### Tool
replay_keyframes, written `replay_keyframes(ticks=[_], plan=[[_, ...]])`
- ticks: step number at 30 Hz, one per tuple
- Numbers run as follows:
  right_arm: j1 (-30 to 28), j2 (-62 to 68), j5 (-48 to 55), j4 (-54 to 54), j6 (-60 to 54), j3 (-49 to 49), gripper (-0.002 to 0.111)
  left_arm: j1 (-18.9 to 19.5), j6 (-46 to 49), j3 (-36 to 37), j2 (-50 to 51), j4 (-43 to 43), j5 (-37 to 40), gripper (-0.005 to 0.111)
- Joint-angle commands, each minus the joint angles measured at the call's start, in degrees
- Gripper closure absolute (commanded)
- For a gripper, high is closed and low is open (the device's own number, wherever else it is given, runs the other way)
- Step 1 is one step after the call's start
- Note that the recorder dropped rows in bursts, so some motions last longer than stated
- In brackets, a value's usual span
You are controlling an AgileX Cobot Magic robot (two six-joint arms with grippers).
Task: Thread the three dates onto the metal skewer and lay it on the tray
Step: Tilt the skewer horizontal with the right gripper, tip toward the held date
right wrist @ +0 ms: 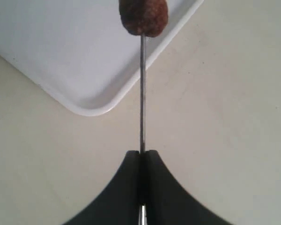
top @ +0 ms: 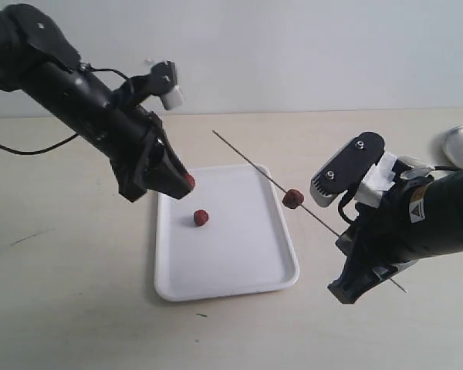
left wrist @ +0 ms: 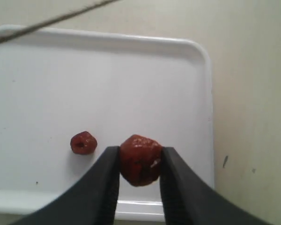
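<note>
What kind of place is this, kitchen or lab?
Most likely a robot lab bench, not a kitchen: a bare pale tabletop, a blank wall behind it, and a black left arm and right arm working at a white tray.

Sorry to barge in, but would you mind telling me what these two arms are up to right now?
The right gripper is shut on the skewer, which has the first date threaded on it. The left gripper pinches the second date above the tray. The third date lies loose on the tray, not yet picked up.
</note>
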Motion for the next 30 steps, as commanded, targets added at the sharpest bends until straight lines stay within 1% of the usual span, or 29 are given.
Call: replay_keyframes(ticks=[1,5,8,10,17,22,27,30], plan=[[-0.29,-0.26,-0.51,-3.46,-1.28,0.15,0.108,6.91,6.33,-0.33,-0.69,-11.95,8.13,0.077],[-0.29,-0.26,0.59,-3.46,-3.80,0.15,0.108,12.32,7.94,-0.33,-0.69,-22.63,12.04,0.077],[-0.17,-0.26,0.58,-1.70,-7.84,0.15,0.108,15.11,8.09,-0.33,-0.69,-26.26,12.04,0.077],[-0.17,-0.26,0.37,0.03,-11.01,0.15,0.108,16.02,8.09,-0.33,-0.69,-26.38,12.04,0.077],[-0.17,-0.26,-4.37,8.10,-26.35,0.15,0.108,16.61,7.67,-0.33,-0.69,-26.00,12.04,0.077],[-0.17,-0.26,-10.92,8.21,-31.52,0.15,0.108,16.61,6.63,-0.33,-0.69,-25.91,12.04,0.077],[-0.41,-0.13,-16.83,7.52,-36.90,0.15,0.108,16.61,6.40,-0.33,-0.69,-23.70,12.04,0.077],[-3.20,1.12,-17.33,7.52,-39.23,0.15,0.108,16.61,6.26,-0.33,-0.69,-23.59,12.04,0.077]])
